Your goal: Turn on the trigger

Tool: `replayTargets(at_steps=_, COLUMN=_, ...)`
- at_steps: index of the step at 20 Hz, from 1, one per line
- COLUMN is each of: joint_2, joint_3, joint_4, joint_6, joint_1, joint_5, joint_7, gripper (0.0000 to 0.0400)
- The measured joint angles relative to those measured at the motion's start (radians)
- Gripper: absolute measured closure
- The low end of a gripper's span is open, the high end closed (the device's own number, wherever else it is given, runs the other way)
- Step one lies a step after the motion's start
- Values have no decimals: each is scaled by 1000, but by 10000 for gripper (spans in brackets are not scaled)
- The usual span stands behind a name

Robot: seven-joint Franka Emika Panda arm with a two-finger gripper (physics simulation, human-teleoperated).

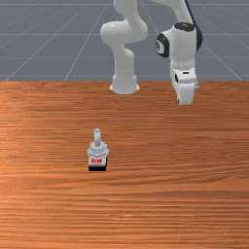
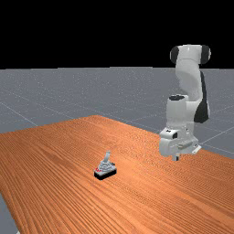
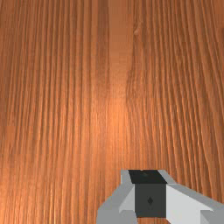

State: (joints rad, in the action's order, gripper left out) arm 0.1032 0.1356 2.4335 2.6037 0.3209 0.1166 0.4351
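With its two fingers pressed together, the gripper [image 2: 177,157] of a white and grey robot arm [image 2: 188,80] hangs above an orange-brown wooden table [image 2: 55,160], well apart from a small grey joystick [image 1: 97,150] standing on the wood. The joystick sits on a black base [image 1: 97,168], its stick [image 1: 97,136] pointing up and, as the far view shows, leaning slightly to that view's right. A red marking [image 1: 97,160] is visible low on its body, on the side facing the front camera.

In the front view, the joystick is left of the middle, closer to the camera than the hand [image 1: 184,87], which is on that view's right, over the table's far part. From the far view, the joystick is to the left of the gripper and lower in the scene. At the wrist view's bottom edge, the gripper [image 3: 150,201] shows dark pads meeting, nothing pinched between them, above bare wood grain.
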Motion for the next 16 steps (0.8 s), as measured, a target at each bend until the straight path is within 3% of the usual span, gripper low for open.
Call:
replayTargets(at_steps=1, joint_2=9, joint_3=-23, joint_4=-25, joint_6=-42, joint_1=25, joint_5=-208, joint_7=-95, gripper=400)
replayTargets(at_steps=3, joint_2=1, joint_3=-37, joint_4=-15, joint_6=-44, joint_1=36, joint_5=-213, joint_7=-222, gripper=400)
replayTargets(at_steps=5, joint_2=-30, joint_3=-60, joint_4=27, joint_6=-31, joint_1=8, joint_5=-204, joint_7=-182, gripper=400)
replayTargets(at_steps=6, joint_2=-46, joint_3=-83, joint_4=48, joint_6=-32, joint_1=-5, joint_5=-206, joint_7=-281, gripper=400)
replayTargets(at_steps=8, joint_2=-71, joint_3=-109, joint_4=82, joint_6=-15, joint_1=-52, joint_5=-196, joint_7=-130, gripper=400)
replayTargets(at_steps=9, joint_2=-73, joint_3=-120, joint_4=83, joint_6=-26, joint_1=-57, joint_5=-201, joint_7=-292, gripper=400)
replayTargets(at_steps=13, joint_2=-85, joint_3=-135, joint_4=100, joint_6=-12, joint_1=-83, joint_5=-196, joint_7=-154, gripper=400)
replayTargets(at_steps=14, joint_2=-48, joint_3=-136, joint_4=26, joint_6=-154, joint_1=-90, joint_5=-150, joint_7=-4, gripper=400)
replayTargets(at_steps=16, joint_2=-55, joint_3=-145, joint_4=35, joint_6=-149, joint_1=-99, joint_5=-148, joint_7=14, gripper=400)
